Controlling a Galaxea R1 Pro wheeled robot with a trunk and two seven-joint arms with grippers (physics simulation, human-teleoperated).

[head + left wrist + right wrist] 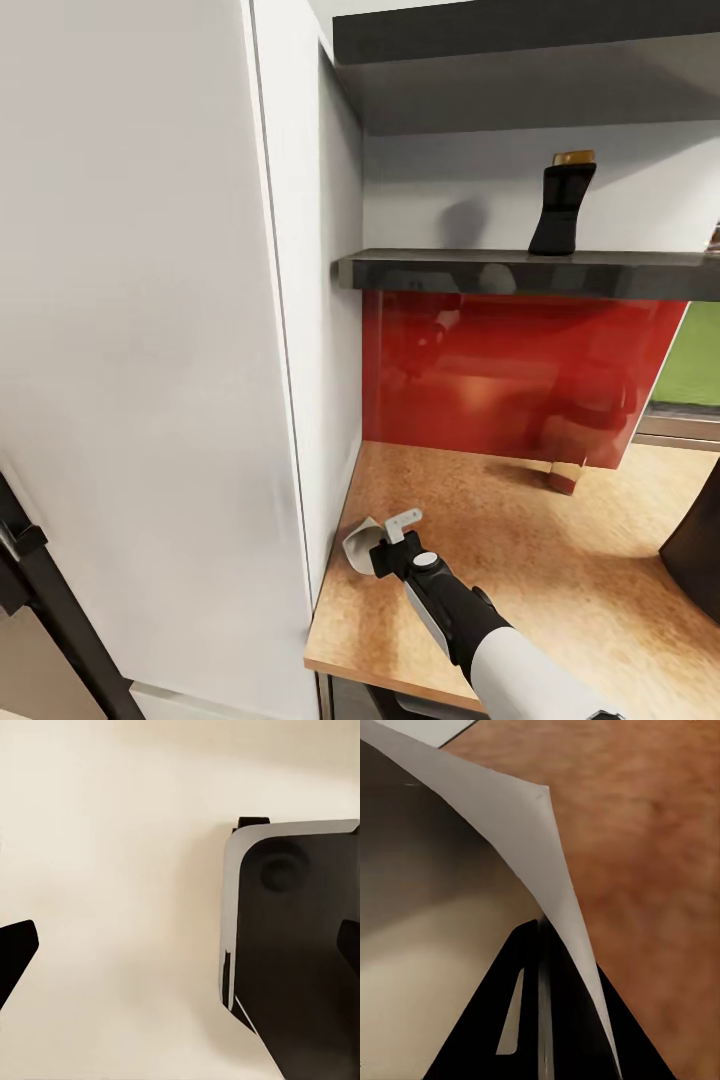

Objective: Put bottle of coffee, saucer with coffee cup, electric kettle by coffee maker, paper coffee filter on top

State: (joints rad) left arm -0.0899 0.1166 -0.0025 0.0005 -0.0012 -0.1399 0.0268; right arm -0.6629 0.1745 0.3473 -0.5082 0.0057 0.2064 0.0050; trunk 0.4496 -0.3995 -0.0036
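1. The step in hand is judged to be the paper filter [362,545]; it is held in the right gripper [385,548], low over the wooden counter [520,560], near the corner by the tall white cabinet [150,350]; in the right wrist view the jaws are seen closed flat on the filter [457,877], its white cone spreading out ahead of them.
2. The left gripper [180,945] is seen at its wrist view with jaws wide and nothing between them; a dark grey-edged panel [300,945] lies beyond one fingertip; what it is cannot be told.
3. The next move calls for carrying the filter to the coffee maker; a dark shape [697,550] at the counter's far end, well off from the jaws, may be it, but this cannot be told.
4. The cabinet side stands just beside the jaws; open counter stretches away on the other side; the red backsplash [500,380] and dark shelf [530,272] lie ahead and above, so a lift is judged best kept low and sideways.
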